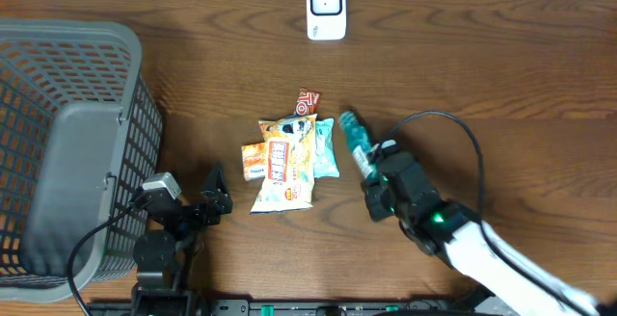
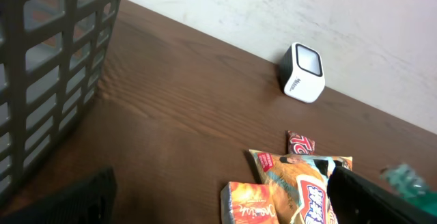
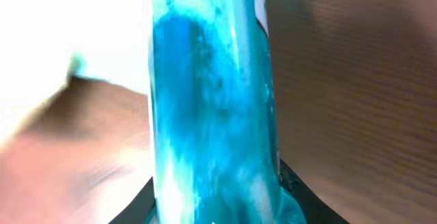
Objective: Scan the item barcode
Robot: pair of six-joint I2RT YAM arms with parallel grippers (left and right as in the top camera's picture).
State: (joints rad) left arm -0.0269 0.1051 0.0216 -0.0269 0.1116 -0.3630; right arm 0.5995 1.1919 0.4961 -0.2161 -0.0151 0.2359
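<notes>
Already right jaws grip teal bottle [image 1: 353, 138], left jaws wide open & empty; carry to scanner [image 1: 326, 8] + barcode scan not yet done

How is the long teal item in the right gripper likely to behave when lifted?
The teal item looks glossy, so it may slip in the right gripper. Held near one end, its free end might sag or swing. Its rounded look suggests it could roll.

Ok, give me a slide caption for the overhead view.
Right gripper grips a teal bottle beside the snack pile, white scanner at the table's far edge.
</notes>
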